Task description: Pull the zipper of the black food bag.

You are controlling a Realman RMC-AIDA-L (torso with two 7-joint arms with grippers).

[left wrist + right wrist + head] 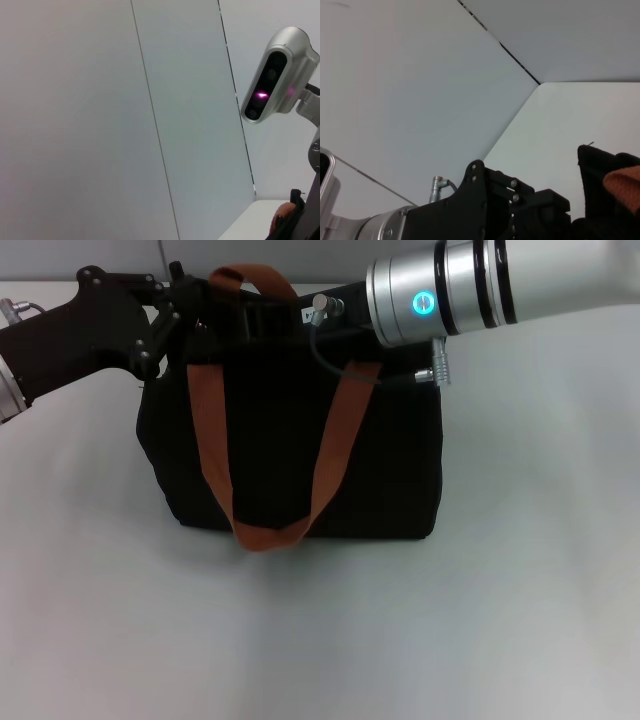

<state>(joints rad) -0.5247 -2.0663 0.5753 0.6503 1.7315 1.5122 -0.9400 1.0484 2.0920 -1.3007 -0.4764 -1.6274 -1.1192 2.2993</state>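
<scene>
The black food bag [290,440] stands upright in the middle of the white table, and one of its two orange-brown straps [330,450] hangs over the front. My left gripper [183,308] reaches in from the left and sits at the bag's top left corner. My right gripper [268,312] reaches in from the right over the bag's top edge, partly behind a raised strap [255,280]. The zipper pull is hidden. The right wrist view shows the left gripper's black body [510,205] beside the bag's corner [597,170].
The white table [320,640] spreads in front of the bag and to both sides. A pale wall stands behind it. The right arm's silver wrist with a cyan light [425,302] hangs over the bag's top right. The left wrist view shows the right wrist's silver camera housing [275,75].
</scene>
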